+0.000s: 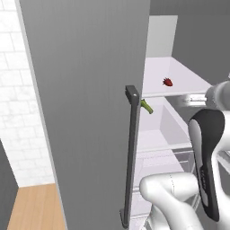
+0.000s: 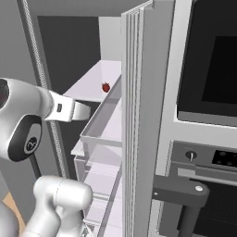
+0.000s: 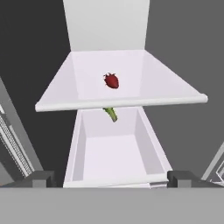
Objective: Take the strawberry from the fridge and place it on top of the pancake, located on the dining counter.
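Left base view: the fridge (image 1: pixel 85 112) stands open, and the strawberry (image 1: pixel 167 81) sits alone on its white shelf (image 1: pixel 179 74). A green vegetable (image 1: pixel 146 106) pokes out just under that shelf's front edge.

Right base view: same berry on the shelf, above a clear door bin (image 2: pixel 104 122). The black oven (image 2: pixel 208 69) is right of the fridge.

Hand view: the end effector (image 3: pixel 112 179) is spread wide, holding nothing, with the strawberry on the shelf ahead and the vegetable at the back of the white drawer (image 3: pixel 113 151) below.
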{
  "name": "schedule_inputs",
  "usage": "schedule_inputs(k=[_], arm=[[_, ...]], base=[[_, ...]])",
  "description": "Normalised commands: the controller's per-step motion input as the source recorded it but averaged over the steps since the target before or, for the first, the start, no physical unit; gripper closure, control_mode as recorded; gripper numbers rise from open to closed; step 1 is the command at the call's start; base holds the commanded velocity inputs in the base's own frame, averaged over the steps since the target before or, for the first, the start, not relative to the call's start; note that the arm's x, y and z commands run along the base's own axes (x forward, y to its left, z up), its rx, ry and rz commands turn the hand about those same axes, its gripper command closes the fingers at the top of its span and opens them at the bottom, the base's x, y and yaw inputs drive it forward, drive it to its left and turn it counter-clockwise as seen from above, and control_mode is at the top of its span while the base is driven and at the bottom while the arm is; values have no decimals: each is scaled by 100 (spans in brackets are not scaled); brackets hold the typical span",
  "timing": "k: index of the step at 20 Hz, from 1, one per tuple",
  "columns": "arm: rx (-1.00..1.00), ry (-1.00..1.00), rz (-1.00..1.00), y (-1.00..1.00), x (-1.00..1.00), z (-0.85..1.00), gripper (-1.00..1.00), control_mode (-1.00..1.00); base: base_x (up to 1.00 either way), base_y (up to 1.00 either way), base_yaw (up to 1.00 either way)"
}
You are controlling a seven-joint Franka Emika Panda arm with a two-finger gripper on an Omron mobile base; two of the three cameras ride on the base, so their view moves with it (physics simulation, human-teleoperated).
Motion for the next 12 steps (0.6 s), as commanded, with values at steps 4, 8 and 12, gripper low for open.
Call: schedule_inputs(k=[4,8,12], arm=[[0,0,1,0,1,68,-100,-100],[0,0,2,0,40,13,-100,-100],[0,2,0,0,62,0,-100,-100]], base=[[0,0,0],[0,0,0],[0,0,0]])
